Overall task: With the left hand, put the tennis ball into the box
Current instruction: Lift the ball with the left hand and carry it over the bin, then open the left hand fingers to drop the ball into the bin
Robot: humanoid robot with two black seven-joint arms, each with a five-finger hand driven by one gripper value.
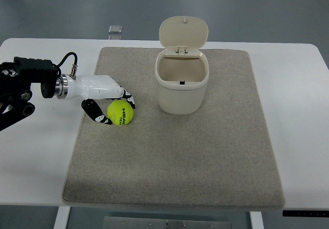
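A yellow-green tennis ball [121, 112] lies on the grey mat [175, 157], left of the box. My left hand [110, 105] comes in from the left edge and is at the ball. Its thumb [96, 113] lies against the ball's left side and its fingers [129, 99] curl over the ball's top, so the hand is shut on the ball. The ball rests on the mat. The cream box [182, 85] stands upright at the mat's upper middle, its hinged lid [183, 32] flipped open to the back and its inside empty. The right arm is out of view.
The mat lies on a white table [298, 110]. A small grey object [115, 30] lies beyond the table's far edge. The box stands about a hand's width to the right of the ball.
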